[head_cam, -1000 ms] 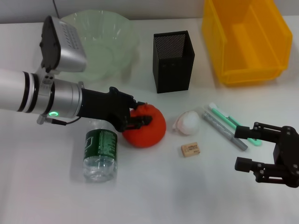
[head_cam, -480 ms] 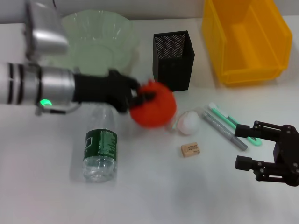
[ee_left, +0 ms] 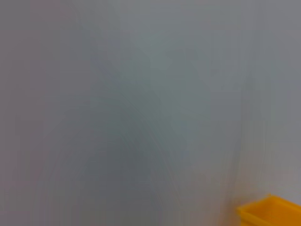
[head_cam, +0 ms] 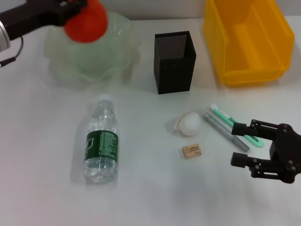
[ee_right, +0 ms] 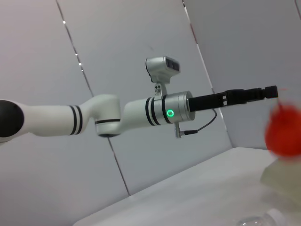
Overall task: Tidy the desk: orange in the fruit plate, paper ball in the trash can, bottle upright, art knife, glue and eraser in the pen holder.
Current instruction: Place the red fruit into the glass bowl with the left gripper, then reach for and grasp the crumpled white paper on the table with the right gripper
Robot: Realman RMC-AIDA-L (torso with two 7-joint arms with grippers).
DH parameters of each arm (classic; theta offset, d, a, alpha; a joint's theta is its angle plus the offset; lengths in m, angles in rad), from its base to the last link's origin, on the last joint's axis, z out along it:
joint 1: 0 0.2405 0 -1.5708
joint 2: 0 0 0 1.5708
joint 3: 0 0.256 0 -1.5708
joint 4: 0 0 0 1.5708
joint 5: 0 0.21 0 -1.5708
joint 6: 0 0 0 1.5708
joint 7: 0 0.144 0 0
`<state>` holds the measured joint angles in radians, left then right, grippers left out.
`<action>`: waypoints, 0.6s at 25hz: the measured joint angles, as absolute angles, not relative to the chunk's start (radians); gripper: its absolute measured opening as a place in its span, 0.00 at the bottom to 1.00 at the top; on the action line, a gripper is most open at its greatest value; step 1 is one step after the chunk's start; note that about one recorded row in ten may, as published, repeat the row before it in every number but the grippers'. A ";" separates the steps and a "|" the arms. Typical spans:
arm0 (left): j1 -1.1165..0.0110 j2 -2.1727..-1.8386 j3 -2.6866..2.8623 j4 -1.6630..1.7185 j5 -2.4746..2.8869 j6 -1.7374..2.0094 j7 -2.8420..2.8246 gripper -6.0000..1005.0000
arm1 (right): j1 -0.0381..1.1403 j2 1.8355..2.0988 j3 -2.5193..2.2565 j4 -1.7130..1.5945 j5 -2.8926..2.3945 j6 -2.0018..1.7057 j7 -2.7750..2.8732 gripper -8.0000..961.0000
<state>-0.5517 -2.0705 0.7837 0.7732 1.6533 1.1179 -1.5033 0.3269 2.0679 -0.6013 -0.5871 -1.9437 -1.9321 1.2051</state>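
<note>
White table (head_cam: 42, 188) fills the head view, and over its far left corner I hold the orange (head_cam: 85, 21) clamped in the left hand (head_cam: 74, 5), directly above the fruit plate (head_cam: 123, 55) and clear of its scalloped rim. From that position I judge the coming move to be a straight descent and release into the bowl, with no sideways correction needed. My right hand (head_cam: 245, 143) rests idle at the near right with its jaws apart, just beside the pens.
</note>
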 joint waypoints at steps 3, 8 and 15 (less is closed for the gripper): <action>-0.554 -2.071 0.782 0.713 1.573 1.060 -1.488 0.49 | 0.329 2.074 -0.601 -0.578 -1.939 -1.917 1.205 0.79; -0.521 -2.064 0.789 0.642 1.447 1.203 -1.380 0.59 | 0.349 2.077 -0.568 -0.583 -1.923 -1.913 1.211 0.79; -0.476 -2.005 0.846 0.695 1.628 1.678 -1.308 0.75 | 0.359 2.068 -0.535 -0.864 -1.918 -1.988 1.456 0.79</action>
